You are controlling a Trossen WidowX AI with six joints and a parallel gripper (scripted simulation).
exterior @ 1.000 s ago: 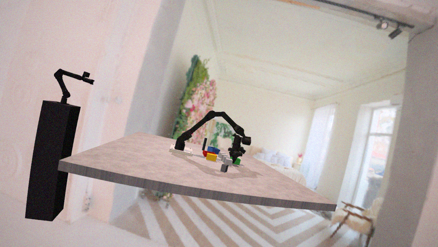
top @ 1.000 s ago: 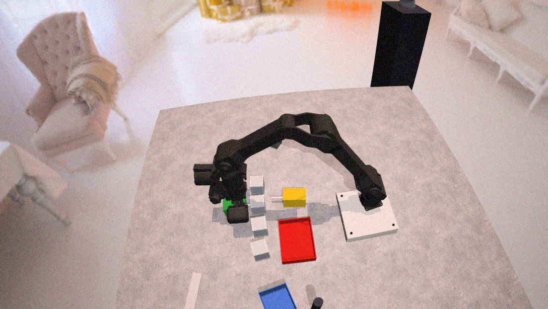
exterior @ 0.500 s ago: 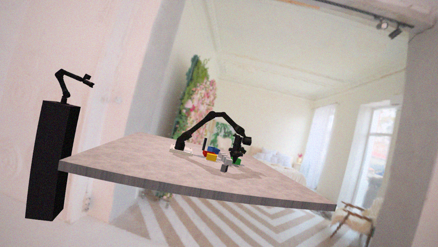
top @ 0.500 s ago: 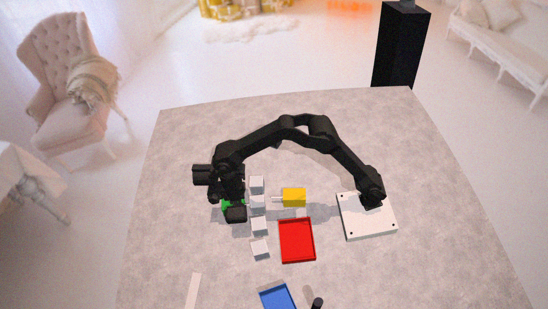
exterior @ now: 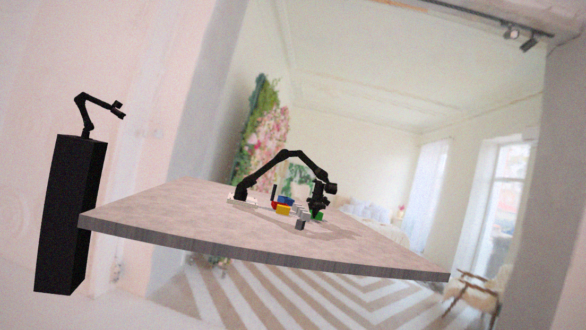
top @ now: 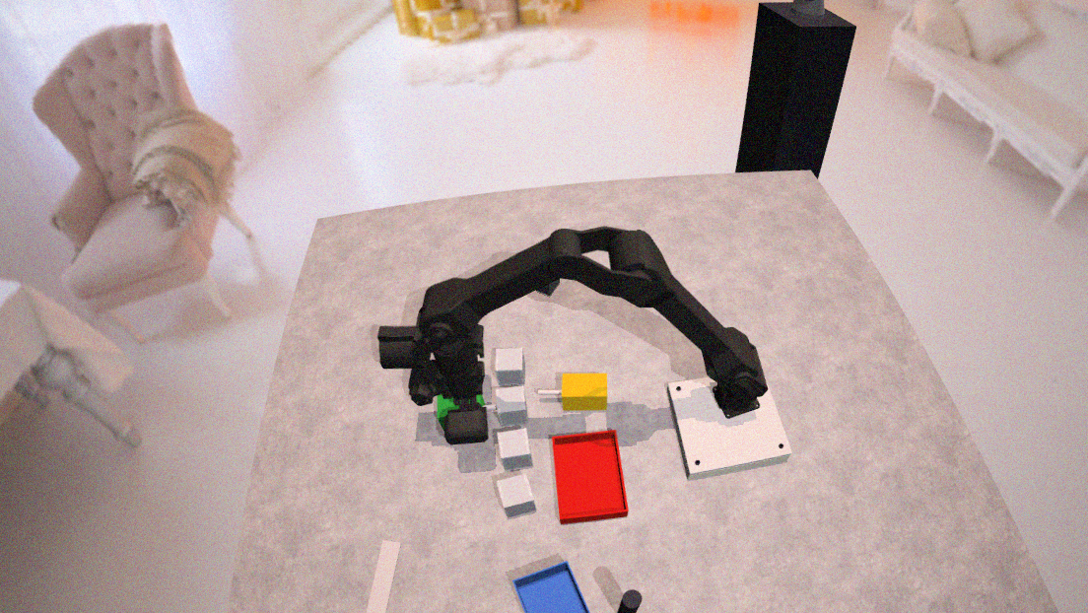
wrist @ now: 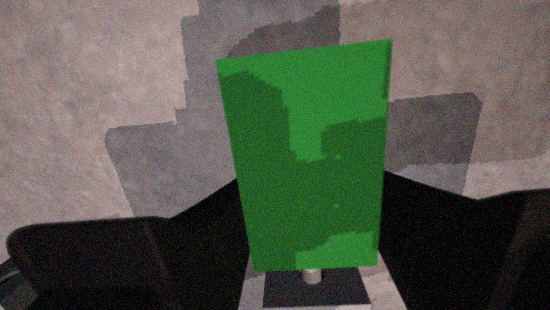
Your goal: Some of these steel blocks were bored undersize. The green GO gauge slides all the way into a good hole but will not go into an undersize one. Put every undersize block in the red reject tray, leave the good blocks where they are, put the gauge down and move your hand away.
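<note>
My gripper is shut on the green GO gauge, low over the table. Its steel pin points at the second block from the back. The pin's tip is at or close to that block's dark face; whether it is inside the hole I cannot tell. The other steel blocks in the row are the back one, the third and the front one. The red reject tray is empty.
A yellow gauge with a pin lies behind the red tray. A blue tray and a black post are at the front. A dark cube lies behind the row. A pale strip lies front left.
</note>
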